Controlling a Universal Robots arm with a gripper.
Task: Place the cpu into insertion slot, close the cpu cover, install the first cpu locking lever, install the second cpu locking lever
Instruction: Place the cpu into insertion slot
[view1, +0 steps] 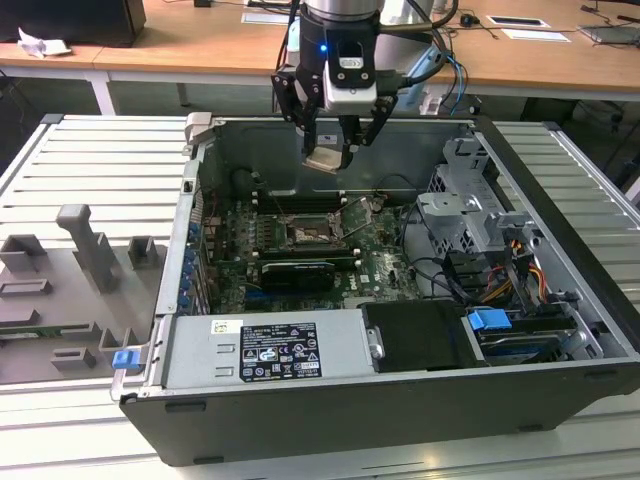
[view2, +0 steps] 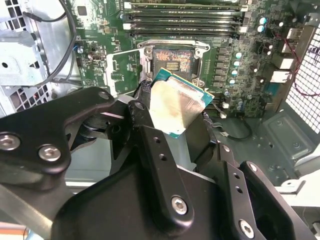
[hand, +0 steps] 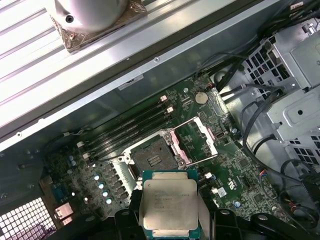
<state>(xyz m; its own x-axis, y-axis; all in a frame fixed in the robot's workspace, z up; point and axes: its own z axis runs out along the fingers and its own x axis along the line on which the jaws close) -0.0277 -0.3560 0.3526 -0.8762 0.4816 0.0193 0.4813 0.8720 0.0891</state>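
My gripper (view1: 327, 153) hangs above the open computer case, shut on the cpu (view1: 322, 161), a small square chip with a pale metal face. In both wrist views the cpu (view2: 176, 106) (hand: 168, 204) sits between the black fingers, raised well above the motherboard. The insertion slot (view1: 311, 233) (view2: 172, 62) (hand: 153, 159) lies bare below it, its dark contact field exposed. The cpu cover (hand: 196, 139) (view2: 124, 69) is swung open, lying out beside the slot on its hinge. The cpu hovers slightly off to one side of the slot, not touching the board.
Memory sticks (view1: 300, 198) run along the far side of the slot, and an expansion card (view1: 298, 272) lies on its near side. A power supply (view1: 270, 350) fills the case front. A drive cage (view1: 470, 205) with cables stands at the exterior view's right. Grey fixtures (view1: 90, 250) stand outside the case.
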